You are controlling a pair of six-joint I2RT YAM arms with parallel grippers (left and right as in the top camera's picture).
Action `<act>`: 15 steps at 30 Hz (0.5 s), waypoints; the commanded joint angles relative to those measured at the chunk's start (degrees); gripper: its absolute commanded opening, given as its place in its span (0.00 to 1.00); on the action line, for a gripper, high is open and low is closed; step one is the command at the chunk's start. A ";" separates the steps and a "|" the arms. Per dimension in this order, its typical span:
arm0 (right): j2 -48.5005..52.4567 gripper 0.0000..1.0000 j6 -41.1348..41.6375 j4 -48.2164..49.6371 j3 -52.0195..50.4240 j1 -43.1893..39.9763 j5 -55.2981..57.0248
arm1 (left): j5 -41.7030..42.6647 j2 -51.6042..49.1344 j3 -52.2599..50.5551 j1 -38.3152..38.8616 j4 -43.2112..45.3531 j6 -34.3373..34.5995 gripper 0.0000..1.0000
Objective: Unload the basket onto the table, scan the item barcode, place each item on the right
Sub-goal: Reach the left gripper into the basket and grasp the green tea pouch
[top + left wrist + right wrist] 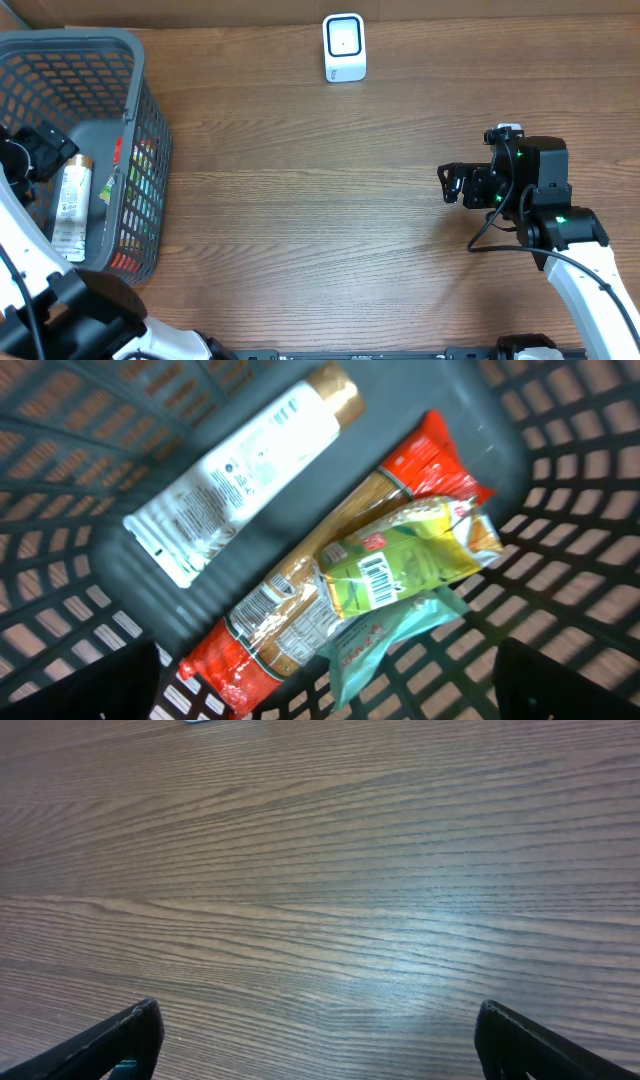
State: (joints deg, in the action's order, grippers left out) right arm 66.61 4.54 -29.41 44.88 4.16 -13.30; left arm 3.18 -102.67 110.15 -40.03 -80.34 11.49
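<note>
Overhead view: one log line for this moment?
left fingers: open, over basket | right fingers: open, empty, above table | scanner: untouched

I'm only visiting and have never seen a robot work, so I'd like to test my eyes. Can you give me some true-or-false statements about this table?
1. The scanner stands on the table, outside the basket. True.
2. The right hand holds a packet. False: it is open and empty over bare wood.
3. A white tube with a gold cap lies in the basket. True.
4. The green packet shows no barcode. False: its barcode faces up.
5. The left hand hovers over the scanner. False: it is open above the basket's contents.
</note>
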 commanded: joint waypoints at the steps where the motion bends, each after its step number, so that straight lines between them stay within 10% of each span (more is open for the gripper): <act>1: -0.20 1.00 0.31 0.39 0.98 -0.04 -0.52 | -0.15 -1.86 -0.39 -0.02 0.85 -1.99 0.95; 15: -0.20 1.00 0.31 0.72 0.98 -0.04 -0.52 | 2.23 -2.64 -10.12 6.71 11.52 -12.63 0.96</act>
State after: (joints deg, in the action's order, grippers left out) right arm 66.61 4.54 -29.15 44.88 4.16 -13.30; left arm 6.20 -104.71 102.69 -34.96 -70.19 1.80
